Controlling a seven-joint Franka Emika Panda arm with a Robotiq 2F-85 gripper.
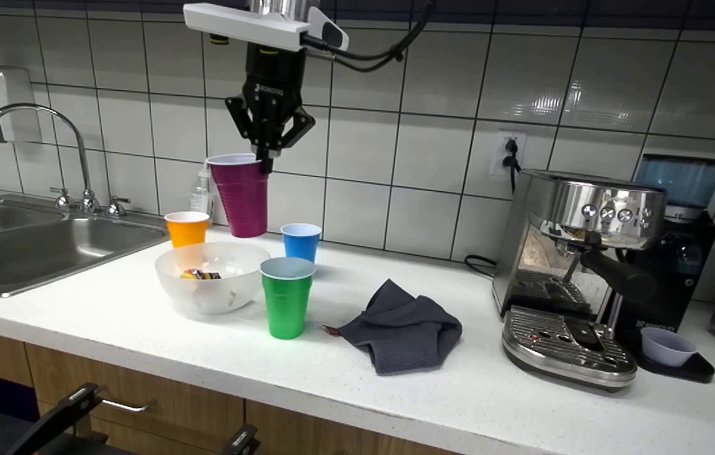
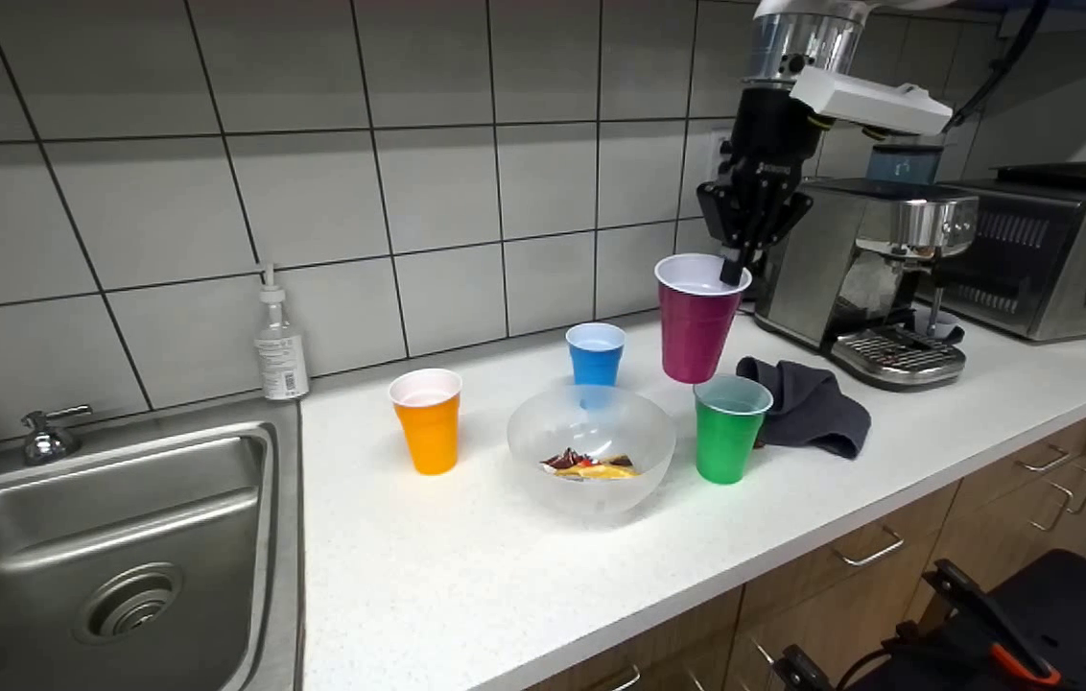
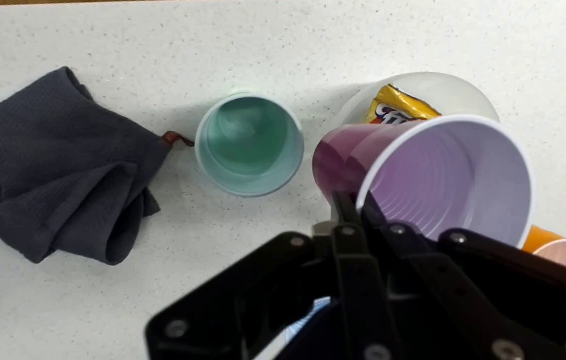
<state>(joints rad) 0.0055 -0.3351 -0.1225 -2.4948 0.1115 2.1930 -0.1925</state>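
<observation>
fingers (image 3: 346, 207): pinching the rim of the purple cup (image 1: 239, 199)
purple cup: held above the table (image 1: 111, 291), left of centre in an exterior view
green cup (image 3: 249, 145): near centre, wrist view
dark cloth (image 3: 63, 165): left, same view

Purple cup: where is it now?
In an exterior view, right of centre, the purple cup hangs from the gripper by its rim, pictured between the blue cup and coffee machine.

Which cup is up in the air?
The purple cup: the fingers pinch its rim and hold it above the counter. The orange cup, blue cup and green cup stand on the counter.
</observation>
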